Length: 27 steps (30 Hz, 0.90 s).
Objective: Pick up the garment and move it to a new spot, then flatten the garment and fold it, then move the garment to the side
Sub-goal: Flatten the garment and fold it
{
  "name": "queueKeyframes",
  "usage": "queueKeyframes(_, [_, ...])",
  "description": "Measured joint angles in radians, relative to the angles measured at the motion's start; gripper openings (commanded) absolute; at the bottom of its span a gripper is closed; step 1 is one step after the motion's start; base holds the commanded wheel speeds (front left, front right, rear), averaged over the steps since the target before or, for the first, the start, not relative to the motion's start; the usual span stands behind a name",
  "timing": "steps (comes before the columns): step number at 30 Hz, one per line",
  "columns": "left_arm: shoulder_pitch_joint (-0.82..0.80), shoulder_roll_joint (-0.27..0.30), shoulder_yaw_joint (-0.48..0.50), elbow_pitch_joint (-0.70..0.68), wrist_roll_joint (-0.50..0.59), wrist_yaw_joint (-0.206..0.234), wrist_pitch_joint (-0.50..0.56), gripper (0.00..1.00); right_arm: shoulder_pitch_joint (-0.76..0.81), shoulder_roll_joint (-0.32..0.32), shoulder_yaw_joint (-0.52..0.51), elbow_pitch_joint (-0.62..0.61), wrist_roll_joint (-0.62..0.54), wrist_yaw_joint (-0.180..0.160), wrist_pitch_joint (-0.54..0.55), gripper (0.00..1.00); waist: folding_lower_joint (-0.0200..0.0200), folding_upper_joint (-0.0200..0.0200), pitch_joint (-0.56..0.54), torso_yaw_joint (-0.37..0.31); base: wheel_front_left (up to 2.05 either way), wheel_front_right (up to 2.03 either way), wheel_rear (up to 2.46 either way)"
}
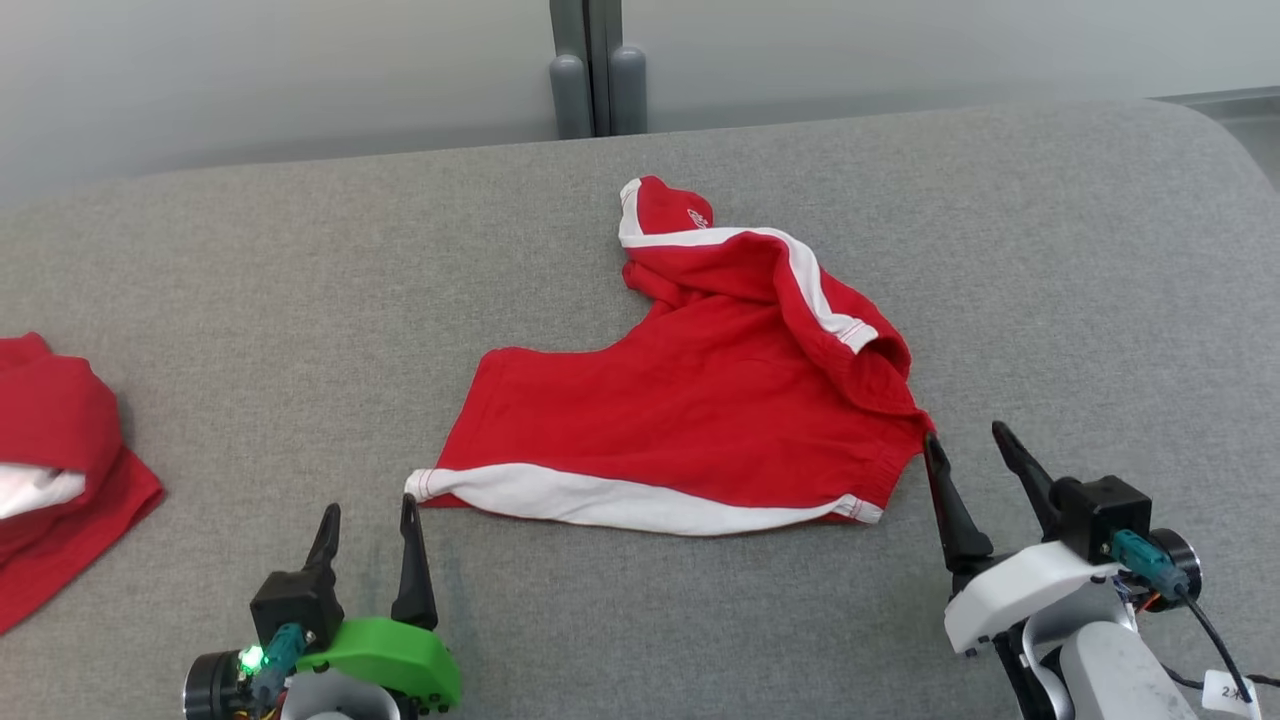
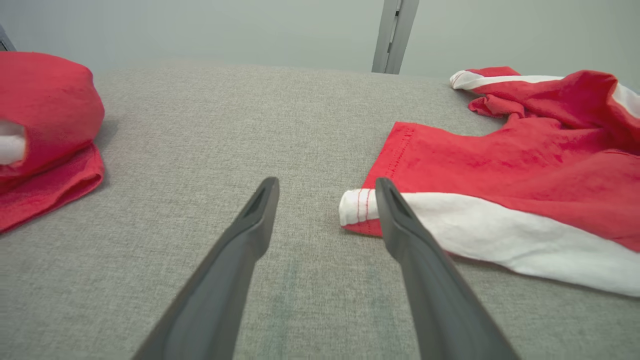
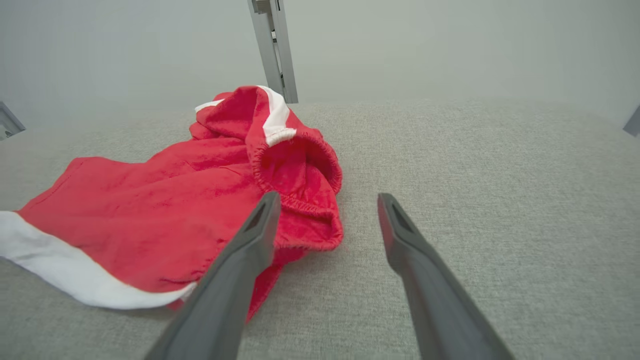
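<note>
Left gripper (image 1: pixel 369 505) spread, tips by near-left corner of hem (image 1: pixel 458 425) of shorts (image 1: pixel 700 400), on table (image 1: pixel 250 300); right gripper (image 1: pixel 965 434) spread at waistband (image 1: pixel 900 465) corner. Left wrist: hem just beside one finger; shift to straddle it. Right wrist: finger overlaps waistband; pinch both corners, pull apart evenly to flatten.

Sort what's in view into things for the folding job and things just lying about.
For the job: crumpled red-and-white garment, left gripper, right gripper, both open.
Lying about: red cloth pile at the left edge, grey post behind the table.
</note>
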<state>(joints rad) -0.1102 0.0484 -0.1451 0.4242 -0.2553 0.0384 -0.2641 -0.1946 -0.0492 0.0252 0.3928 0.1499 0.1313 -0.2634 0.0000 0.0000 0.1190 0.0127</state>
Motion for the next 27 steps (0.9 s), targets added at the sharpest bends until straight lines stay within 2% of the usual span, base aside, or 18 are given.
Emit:
queueKeyframes(7, [0.062, 0.0, -0.006, -0.043, 0.057, -0.003, 0.0, 1.0, 0.076, 0.0, 0.053, -0.014, -0.013, 0.0, 0.0, 1.0, 0.0, 0.0, -0.05, -0.006, 0.0, 0.0, 0.0])
queueKeyframes(12, [0.084, 0.0, -0.016, -0.044, 0.06, -0.003, 0.0, 1.0, 0.1, 0.0, 0.092, 0.008, -0.02, 0.0, 0.0, 1.0, 0.0, 0.0, -0.073, -0.011, 0.0, 0.0, 0.0])
queueKeyframes(27, [0.064, 0.0, -0.049, -0.048, 0.053, -0.012, 0.0, 1.0, 0.038, -0.011, 0.136, 0.101, -0.074, 0.0, 0.0, 1.0, 0.0, 0.0, -0.015, 0.022, 0.0, 0.0, 0.0])
